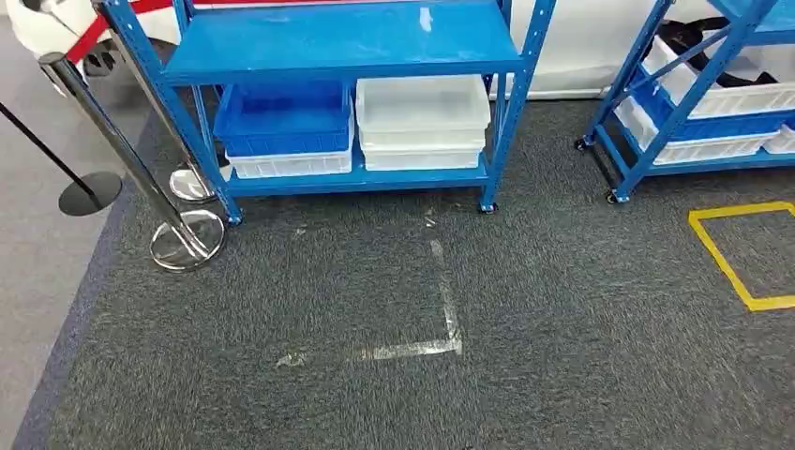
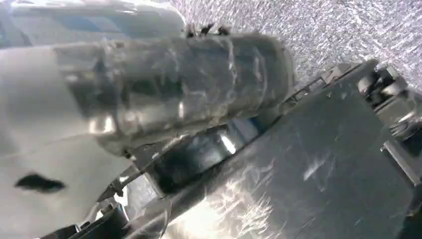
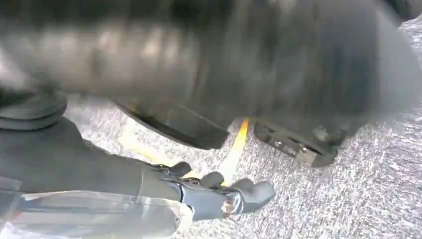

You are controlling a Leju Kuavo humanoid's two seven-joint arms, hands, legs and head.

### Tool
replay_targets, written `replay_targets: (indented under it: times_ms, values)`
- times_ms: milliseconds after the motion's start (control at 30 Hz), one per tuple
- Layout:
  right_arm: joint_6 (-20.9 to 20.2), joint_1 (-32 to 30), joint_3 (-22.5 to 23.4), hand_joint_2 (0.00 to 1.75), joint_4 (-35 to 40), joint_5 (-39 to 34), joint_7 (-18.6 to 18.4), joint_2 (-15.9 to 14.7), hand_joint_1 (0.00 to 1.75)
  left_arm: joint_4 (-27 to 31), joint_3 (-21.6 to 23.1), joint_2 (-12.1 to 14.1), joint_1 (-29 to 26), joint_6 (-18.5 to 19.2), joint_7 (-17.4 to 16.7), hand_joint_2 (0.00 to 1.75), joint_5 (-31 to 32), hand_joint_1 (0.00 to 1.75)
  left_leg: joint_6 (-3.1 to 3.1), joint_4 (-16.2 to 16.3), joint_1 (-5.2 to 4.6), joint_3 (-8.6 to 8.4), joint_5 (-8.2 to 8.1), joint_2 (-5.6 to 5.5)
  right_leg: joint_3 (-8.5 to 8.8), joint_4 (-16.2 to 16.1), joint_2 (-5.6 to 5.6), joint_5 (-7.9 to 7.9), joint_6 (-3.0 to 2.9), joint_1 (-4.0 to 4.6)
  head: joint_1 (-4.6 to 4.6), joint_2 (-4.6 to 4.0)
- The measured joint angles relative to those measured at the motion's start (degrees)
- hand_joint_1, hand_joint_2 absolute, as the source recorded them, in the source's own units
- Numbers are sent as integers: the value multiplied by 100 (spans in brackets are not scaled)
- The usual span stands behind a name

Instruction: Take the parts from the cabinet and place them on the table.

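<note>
- Right hand (image 3: 219,191): seen in the right wrist view hanging over the grey carpet (image 1: 562,356), dark fingers (image 3: 256,191) loosely curled with nothing between them. A yellow tape line (image 3: 236,149) runs across the carpet beneath it.
- Left hand: the left wrist view is blurred and taken up by shiny parts at close range; whether the hand is open or closed cannot be told.
- Near zone: a wide stretch of carpet lies between the camera and the racks. A worn silver tape corner (image 1: 441,319) is stuck to it near the middle.
- Right side: a yellow tape square (image 1: 741,253) sits on the carpet at the picture's right edge.
- Left side: two chrome stanchions (image 1: 187,239) stand at the carpet's left edge, just beside the cabinet's left front leg.
- Far zone: blue cabinet (image 1: 347,47). On its bottom shelf, a blue bin (image 1: 281,117) stacked on a white bin at the left end, and white bins (image 1: 422,122) at the right end, nearly touching.
- Second blue rack (image 1: 675,122) stands well apart to the right, holding white bins.
</note>
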State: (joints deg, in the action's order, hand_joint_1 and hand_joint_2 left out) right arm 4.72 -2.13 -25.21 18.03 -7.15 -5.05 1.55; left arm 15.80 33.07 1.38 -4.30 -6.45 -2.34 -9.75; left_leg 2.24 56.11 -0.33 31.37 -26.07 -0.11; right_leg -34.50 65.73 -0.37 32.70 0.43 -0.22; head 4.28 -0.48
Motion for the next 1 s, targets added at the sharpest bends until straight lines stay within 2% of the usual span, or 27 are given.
replay_targets:
  times_ms: [33,67,100,133,167,233,267,300,400,433,467,500,533,567,600,633,667,700,900,933,967,1000]
  values:
    - [-31,-89,122,175,-2,48,40,-13,0,52,-146,-7,4,50,15,0,74,0,12,4,-2,8,-8,3,-226,490,9,229,15,-8,9,0]
    - [-61,-189,222,175,-11,86,66,-27,0,101,-252,-18,18,81,24,0,121,0,18,7,-4,11,-13,2,-400,853,15,353,30,-17,6,0]
    - [-74,-303,313,175,-22,129,85,-50,0,174,-392,-22,46,122,41,0,177,0,19,14,-2,12,-17,-4,-489,1023,15,348,46,-29,4,0]
    - [-103,-409,403,175,-44,158,88,-66,0,252,-508,-33,80,147,61,0,226,0,15,27,5,10,-26,-16,-444,922,15,216,65,-44,2,0]
    - [-125,-520,501,175,-85,186,94,-75,0,343,-634,-37,134,179,79,0,274,0,3,49,16,9,-42,-29,-291,584,15,-9,82,-64,2,0]
    - [-168,-711,691,175,-168,249,162,-109,0,527,-866,-48,242,225,103,0,354,0,-65,143,33,15,-103,-46,184,-413,17,-487,117,-109,0,0]
    - [-182,-788,777,175,-206,285,175,-112,0,615,-1008,-48,285,249,118,0,405,0,-123,206,-5,56,-149,-45,229,-556,38,-378,99,-76,-9,0]
    - [-212,-852,881,175,-238,322,197,-112,0,682,-1143,-48,316,280,120,0,457,0,-144,240,-6,111,-174,-47,252,-557,58,-415,29,-88,11,0]
    - [-289,-948,1186,175,-249,444,298,-131,0,780,-1579,-46,245,378,164,0,615,0,-211,214,2,85,-166,-37,250,-563,61,-416,-66,-58,11,0]
    - [-324,-919,1280,175,-221,486,335,-131,0,780,-1732,-42,182,413,177,0,665,0,-247,258,7,79,-207,-37,261,-602,55,-435,-106,-91,13,0]
    - [-348,-875,1356,175,-181,525,363,-136,0,780,-1819,-42,91,440,177,0,702,0,-279,419,22,137,-330,-30,267,-603,45,-437,-117,-91,39,0]
    - [-359,-824,1426,175,-131,549,378,-138,0,780,-1900,-44,-10,466,186,0,744,0,-204,503,-2,209,-361,-30,264,-580,74,-402,-92,-41,61,0]
    - [-378,-786,1487,175,-78,571,389,-138,0,776,-1977,-42,-118,492,186,0,772,0,193,257,9,104,-20,-20,262,-541,76,-374,-117,-26,68,0]
    - [-385,-763,1555,175,-39,601,396,-138,0,761,-2062,-37,-196,516,184,0,820,0,238,299,10,73,-314,-11,253,-552,70,-371,-122,-5,61,0]
    - [-411,-735,1629,175,-2,641,416,-138,0,761,-2143,-37,-262,545,201,0,860,0,215,274,14,79,-147,-16,260,-538,60,-364,-129,2,63,0]
    - [-434,-723,1713,175,17,662,449,-138,0,761,-2256,-37,-304,575,205,0,897,0,85,280,26,80,-172,-22,258,-540,40,-356,-138,-2,62,0]
    - [-455,-697,1784,175,44,682,475,-138,0,759,-2331,-37,-319,590,216,0,927,0,1,249,37,75,-148,-23,260,-533,29,-355,-139,3,63,0]
    - [-464,-676,1839,175,66,700,474,-140,0,759,-2409,-37,-349,601,221,0,936,0,-52,237,43,74,-153,-29,258,-533,26,-355,-139,4,59,0]
    - [-466,-669,2027,175,151,715,474,-144,0,756,-2678,-37,-450,610,221,0,940,0,-78,225,43,75,-156,-29,256,-536,26,-350,-144,7,61,0]
    - [-466,-668,2062,0,164,715,474,-144,0,756,-2709,-37,-455,610,221,0,940,0,-133,221,44,75,-156,-29,255,-536,26,-349,-143,7,61,0]
    - [-466,-668,2103,0,186,715,474,-144,0,756,-2759,-37,-461,610,221,0,942,0,-178,216,46,73,-161,-29,255,-536,26,-349,-143,6,63,0]
    - [-466,-668,2123,0,197,715,474,-144,0,756,-2787,-37,-464,612,221,0,942,0,-192,215,47,72,-165,-29,257,-537,27,-349,-143,6,61,0]
